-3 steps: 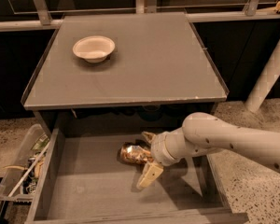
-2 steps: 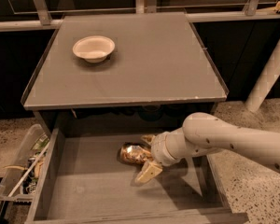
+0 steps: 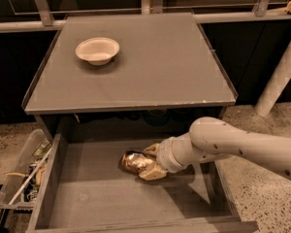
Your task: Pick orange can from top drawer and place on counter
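The orange can (image 3: 134, 162) lies on its side on the flat bottom of the open top drawer (image 3: 97, 198), near the middle and toward the back. My gripper (image 3: 146, 163) reaches in from the right on a white arm (image 3: 233, 142). Its two tan fingers sit on either side of the can's right end and are closing on it. The can rests on the drawer bottom. The grey counter (image 3: 150, 67) is above the drawer.
A white bowl (image 3: 97, 50) stands at the counter's back left. A clear plastic bin of clutter (image 3: 19, 178) hangs left of the drawer. A white slanted post (image 3: 280, 74) stands at the right. Speckled floor lies on both sides.
The lower finger has swung in toward the can, narrowing the gap. The can and arm have barely moved.
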### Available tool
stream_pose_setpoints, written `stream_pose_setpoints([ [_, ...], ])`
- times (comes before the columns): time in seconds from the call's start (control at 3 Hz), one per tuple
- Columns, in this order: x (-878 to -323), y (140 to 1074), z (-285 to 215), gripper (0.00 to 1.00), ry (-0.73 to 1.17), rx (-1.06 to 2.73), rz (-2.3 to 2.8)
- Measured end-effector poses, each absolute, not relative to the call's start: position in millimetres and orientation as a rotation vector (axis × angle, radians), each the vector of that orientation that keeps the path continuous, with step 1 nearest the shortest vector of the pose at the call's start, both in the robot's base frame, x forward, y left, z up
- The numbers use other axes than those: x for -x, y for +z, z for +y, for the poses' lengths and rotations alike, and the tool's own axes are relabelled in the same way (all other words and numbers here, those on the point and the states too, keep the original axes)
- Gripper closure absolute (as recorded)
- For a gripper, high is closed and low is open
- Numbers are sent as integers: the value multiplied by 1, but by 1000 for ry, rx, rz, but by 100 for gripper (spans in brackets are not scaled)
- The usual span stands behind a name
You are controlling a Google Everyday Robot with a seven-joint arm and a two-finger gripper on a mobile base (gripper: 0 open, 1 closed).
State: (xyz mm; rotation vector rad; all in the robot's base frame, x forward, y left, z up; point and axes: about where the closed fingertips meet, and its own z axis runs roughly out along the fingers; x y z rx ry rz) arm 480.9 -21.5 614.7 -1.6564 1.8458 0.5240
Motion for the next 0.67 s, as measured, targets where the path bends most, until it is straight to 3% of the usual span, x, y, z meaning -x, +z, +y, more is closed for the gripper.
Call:
stream_pose_setpoints([
  [0.33,-481,615,-21,88,524,1656,1846],
  [0.67,-477,624,-25,100,534,1663,1827],
])
